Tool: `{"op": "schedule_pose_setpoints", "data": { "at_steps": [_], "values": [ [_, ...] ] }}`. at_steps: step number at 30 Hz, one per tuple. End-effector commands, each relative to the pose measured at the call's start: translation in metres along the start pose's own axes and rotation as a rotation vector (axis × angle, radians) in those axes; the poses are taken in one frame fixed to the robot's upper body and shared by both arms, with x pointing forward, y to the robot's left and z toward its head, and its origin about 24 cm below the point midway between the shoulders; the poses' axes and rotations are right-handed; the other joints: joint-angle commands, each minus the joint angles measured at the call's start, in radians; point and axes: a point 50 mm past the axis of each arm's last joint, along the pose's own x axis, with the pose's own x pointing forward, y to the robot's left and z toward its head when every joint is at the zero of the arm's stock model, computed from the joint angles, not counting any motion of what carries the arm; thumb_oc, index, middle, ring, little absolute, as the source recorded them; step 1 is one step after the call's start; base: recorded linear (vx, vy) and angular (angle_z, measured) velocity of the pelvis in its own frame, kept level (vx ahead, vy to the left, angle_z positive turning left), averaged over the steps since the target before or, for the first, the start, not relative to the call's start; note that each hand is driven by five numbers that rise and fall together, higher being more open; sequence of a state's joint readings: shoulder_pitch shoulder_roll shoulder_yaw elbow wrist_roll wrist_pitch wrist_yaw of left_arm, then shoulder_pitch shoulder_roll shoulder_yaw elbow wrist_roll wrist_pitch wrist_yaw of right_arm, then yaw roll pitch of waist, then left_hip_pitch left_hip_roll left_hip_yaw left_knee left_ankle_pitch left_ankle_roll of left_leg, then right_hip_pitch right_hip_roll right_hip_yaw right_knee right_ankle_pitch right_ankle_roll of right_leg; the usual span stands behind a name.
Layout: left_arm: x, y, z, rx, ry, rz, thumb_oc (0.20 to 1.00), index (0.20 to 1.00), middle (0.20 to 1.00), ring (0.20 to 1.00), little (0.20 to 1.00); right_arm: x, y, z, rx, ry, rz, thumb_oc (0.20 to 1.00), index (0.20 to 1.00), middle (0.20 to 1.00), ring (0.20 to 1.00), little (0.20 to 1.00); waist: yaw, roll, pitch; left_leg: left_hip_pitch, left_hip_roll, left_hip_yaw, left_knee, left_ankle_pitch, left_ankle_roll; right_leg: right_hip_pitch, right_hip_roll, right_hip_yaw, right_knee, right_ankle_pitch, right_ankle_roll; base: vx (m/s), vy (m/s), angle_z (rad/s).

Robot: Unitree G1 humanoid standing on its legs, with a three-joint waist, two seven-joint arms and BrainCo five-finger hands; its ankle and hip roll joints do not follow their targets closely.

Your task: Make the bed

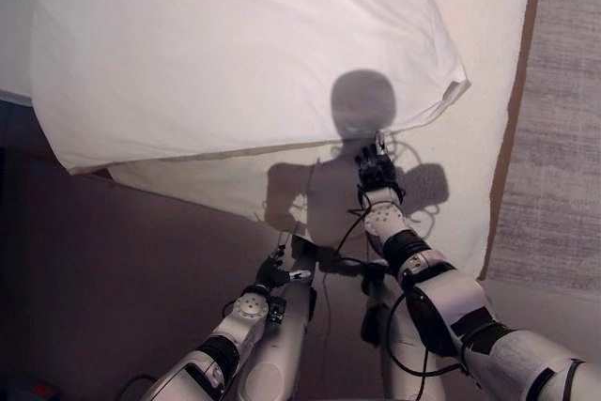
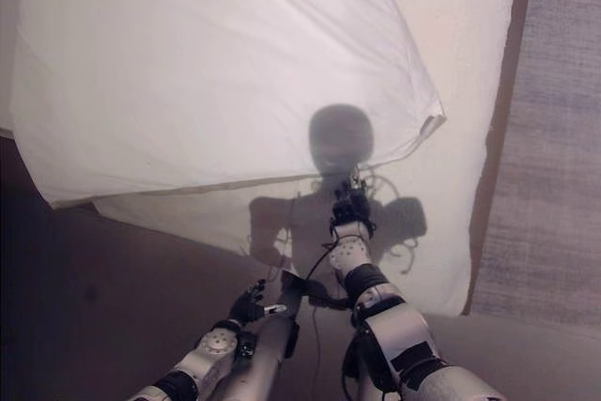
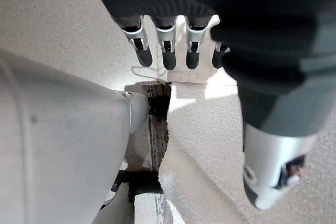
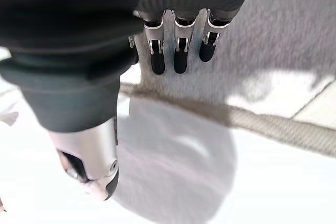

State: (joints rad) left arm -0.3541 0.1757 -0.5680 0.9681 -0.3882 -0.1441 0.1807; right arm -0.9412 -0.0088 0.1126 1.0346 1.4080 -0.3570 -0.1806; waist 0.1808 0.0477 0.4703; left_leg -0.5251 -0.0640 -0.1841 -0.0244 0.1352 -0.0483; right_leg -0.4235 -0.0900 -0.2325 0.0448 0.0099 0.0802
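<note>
Nearby, blanket [image 1: 235, 53] lies on mattress [image 1: 470, 138], beside carpet [image 1: 563, 138].

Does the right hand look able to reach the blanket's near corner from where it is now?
Probably yes: the right hand, fingers straight and holding nothing, hovers over the sheet just at the blanket's edge, with nothing between them.

Bedroom: white blanket [image 1: 235, 44] on bed [image 1: 470, 138], grey carpet [image 1: 563, 138] alongside.

1. A grey woven carpet [image 1: 563, 138] covered the floor at the right side.
2. A dark brownish floor area [image 1: 122, 279] lay at the lower left, in shade.
3. Strong light fell from behind, giving sharp shadows.
</note>
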Motion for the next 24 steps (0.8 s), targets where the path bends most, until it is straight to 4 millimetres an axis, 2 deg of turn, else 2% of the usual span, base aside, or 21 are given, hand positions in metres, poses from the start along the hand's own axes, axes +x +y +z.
{"op": "schedule_pose_setpoints", "data": {
  "at_steps": [1,4,5,6,10,11,15,20,23,24],
  "values": [
    [0.000,-0.003,0.000,-0.031,-0.005,-0.009,1.000,1.000,1.000,1.000,1.000,0.007,0.036,0.028,0.057,-0.066,0.150,1.000,1.000,1.000,1.000,1.000,0.030,-0.009,0.037,0.006,-0.041,0.025,0.055,-0.025,0.063,0.020,-0.052,0.049,-0.038,0.093,0.018,0.02,-0.011,0.07],
    [0.000,-0.004,0.001,-0.023,-0.011,-0.016,1.000,1.000,1.000,1.000,1.000,0.008,0.057,0.046,0.095,-0.105,0.262,1.000,1.000,1.000,1.000,1.000,0.040,-0.001,0.035,-0.003,-0.046,0.021,0.057,-0.025,0.063,0.016,-0.054,0.042,-0.039,0.091,0.019,0.03,-0.015,0.10],
    [0.000,-0.004,0.000,-0.016,-0.007,-0.017,1.000,1.000,1.000,1.000,1.000,0.007,0.070,0.055,0.114,-0.128,0.332,1.000,1.000,1.000,1.000,1.000,0.046,0.003,0.034,-0.004,-0.045,0.020,0.059,-0.030,0.062,0.018,-0.055,0.037,-0.036,0.084,0.019,0.02,-0.001,0.08],
    [0.000,-0.004,0.001,-0.016,-0.008,-0.017,1.000,1.000,1.000,1.000,1.000,0.007,0.070,0.055,0.114,-0.129,0.333,1.000,1.000,1.000,1.000,1.000,0.045,0.004,0.034,-0.008,-0.046,0.019,0.059,-0.025,0.062,0.015,-0.056,0.036,-0.037,0.088,0.019,0.02,-0.001,0.06],
    [0.001,-0.002,0.001,-0.015,-0.002,-0.008,1.000,1.000,1.000,1.000,1.000,0.000,0.096,0.067,0.130,-0.164,0.466,1.000,1.000,1.000,1.000,1.000,0.051,0.005,0.029,-0.013,-0.048,0.018,0.058,-0.026,0.061,0.012,-0.055,0.034,-0.038,0.086,0.019,0.02,-0.003,0.03],
    [0.001,-0.002,0.001,-0.016,-0.001,-0.008,1.000,1.000,1.000,1.000,1.000,0.000,0.096,0.066,0.130,-0.163,0.465,1.000,1.000,1.000,1.000,1.000,0.052,0.005,0.030,-0.009,-0.048,0.018,0.058,-0.032,0.061,0.015,-0.055,0.035,-0.036,0.081,0.019,0.04,-0.004,0.06],
    [0.001,-0.001,0.002,-0.017,-0.006,-0.012,1.000,1.000,1.000,1.000,1.000,-0.004,0.119,0.084,0.111,-0.207,0.555,1.000,1.000,1.000,1.000,1.000,0.061,0.008,0.027,-0.020,-0.049,0.019,0.067,-0.035,0.061,0.008,-0.057,0.033,-0.027,0.074,0.018,0.02,0.002,0.04],
    [0.002,0.001,0.003,-0.019,-0.009,-0.013,1.000,1.000,1.000,1.000,1.000,-0.003,0.127,0.095,0.085,-0.236,0.560,1.000,1.000,1.000,1.000,1.000,0.069,0.009,0.026,-0.025,-0.050,0.015,0.069,-0.035,0.060,0.006,-0.055,0.031,-0.025,0.071,0.018,0.02,-0.008,0.04],
    [0.001,0.004,0.003,-0.027,-0.006,-0.003,1.000,1.000,1.000,1.000,1.000,0.002,0.125,0.108,0.014,-0.274,0.483,1.000,1.000,1.000,1.000,1.000,0.071,0.006,0.026,-0.022,-0.047,0.014,0.068,-0.036,0.061,0.004,-0.053,0.032,-0.021,0.069,0.017,0.00,0.002,0.02],
    [0.002,0.004,0.003,-0.027,-0.008,-0.003,1.000,1.000,1.000,1.000,1.000,0.002,0.126,0.109,0.014,-0.275,0.484,0.950,0.950,0.950,0.950,0.950,0.071,0.007,0.027,-0.026,-0.048,0.013,0.068,-0.030,0.061,0.001,-0.054,0.031,-0.022,0.075,0.017,0.00,0.000,0.00]
  ]
}}
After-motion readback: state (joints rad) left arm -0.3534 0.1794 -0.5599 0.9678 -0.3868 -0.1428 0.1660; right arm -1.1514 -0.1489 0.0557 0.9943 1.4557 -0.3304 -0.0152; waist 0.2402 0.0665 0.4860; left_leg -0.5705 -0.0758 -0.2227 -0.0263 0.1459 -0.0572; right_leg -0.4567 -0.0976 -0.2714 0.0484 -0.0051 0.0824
